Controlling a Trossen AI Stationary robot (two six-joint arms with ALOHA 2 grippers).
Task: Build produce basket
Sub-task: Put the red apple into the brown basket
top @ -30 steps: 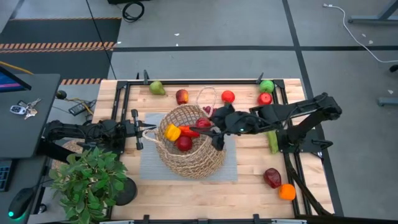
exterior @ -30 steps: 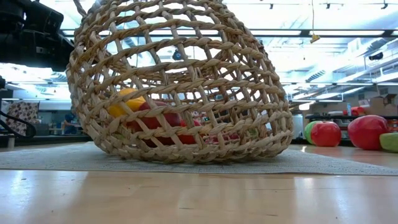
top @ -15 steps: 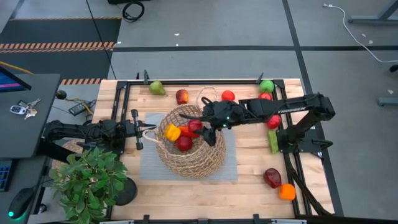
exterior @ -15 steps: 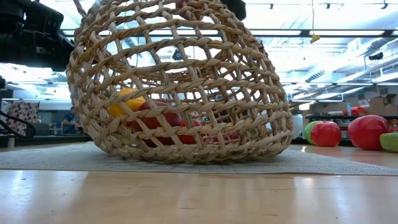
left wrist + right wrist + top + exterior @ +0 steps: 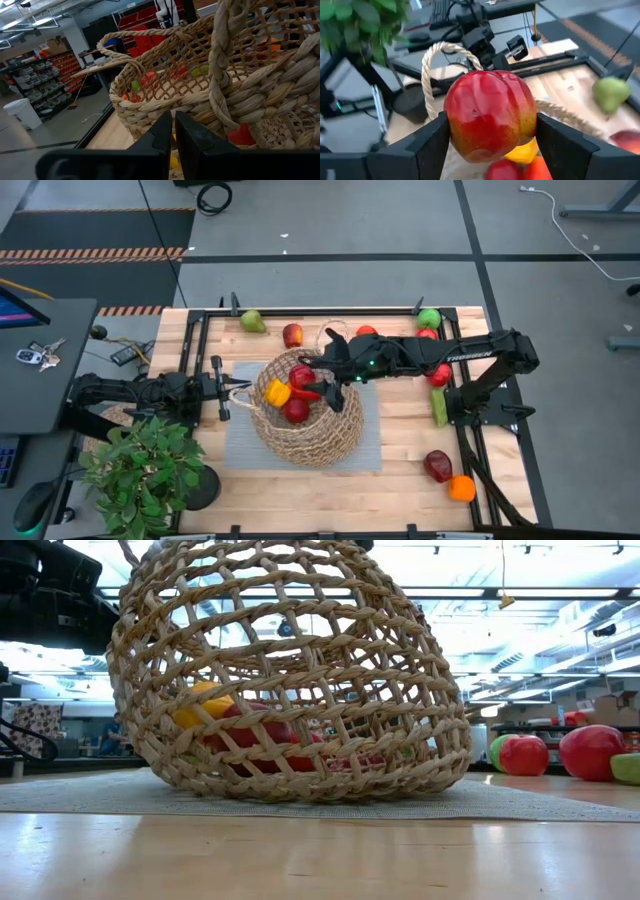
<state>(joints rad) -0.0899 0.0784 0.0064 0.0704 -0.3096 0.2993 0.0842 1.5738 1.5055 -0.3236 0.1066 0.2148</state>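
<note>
The right pincer [image 5: 305, 370] grasps a red apple [image 5: 490, 115] over the basket [image 5: 300, 425] at frame centre; released too near the rim, it could bounce onto the bench [image 5: 400, 470]; the left pincer [image 5: 232, 388], shut beside the basket's handle [image 5: 222, 60], holds nothing.

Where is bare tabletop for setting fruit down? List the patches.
Free: the near strip between the potted plant and the dark red fruit, and the wood between the basket and the right arm's base. Crowded: the far edge, with the pear and apples.
</note>
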